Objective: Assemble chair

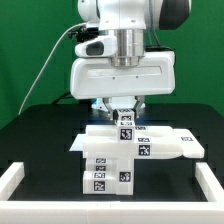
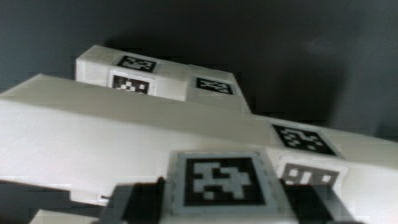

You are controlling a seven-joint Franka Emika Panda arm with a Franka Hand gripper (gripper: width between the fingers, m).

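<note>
I judge I'm in the grasping step: the gripper [image 1: 124, 108] is down over the chair [image 1: 125, 150], a cluster of white tagged pieces on the black table [image 1: 40, 125], with a low white rail [image 1: 25, 172] at the near edge. The fingers [image 1: 111, 107] straddle a small tagged block [image 2: 224, 182] at the top of the cluster, standing narrowly apart against its sides. They actually press it. A broad flat piece [image 2: 143, 125] lies beneath. Next, I think, I need to open the fingers and let go, checking the block doesn't tilt.
</note>
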